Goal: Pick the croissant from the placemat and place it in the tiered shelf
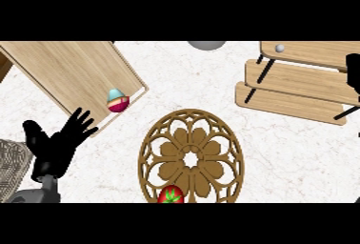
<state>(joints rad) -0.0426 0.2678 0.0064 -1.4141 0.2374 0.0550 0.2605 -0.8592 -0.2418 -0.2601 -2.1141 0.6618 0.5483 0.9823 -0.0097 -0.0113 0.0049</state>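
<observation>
The left hand stands at the lower left of the frame, fingers spread and upright, holding nothing; it appears to be resting clear of the work. The right hand shows only as a dark shape at the right edge, against the tiered shelf, and whether its fingers are apart or clamped on anything cannot be told. The croissant is not visible anywhere: the carved wooden placemat at centre bottom carries only a red, strawberry-like item at its lower rim. With the right hand at the shelf, the croissant may be hidden in that hand; this is a judgement, not an observation. The shelf's wooden tiers at the upper right show one small pale ball on the top level and nothing else discernible. A wooden tray at the upper left holds a painted egg-shaped object near its lower corner. A woven basket shows at the left edge, contents unseen. A grey object sits on the white table at top centre.
</observation>
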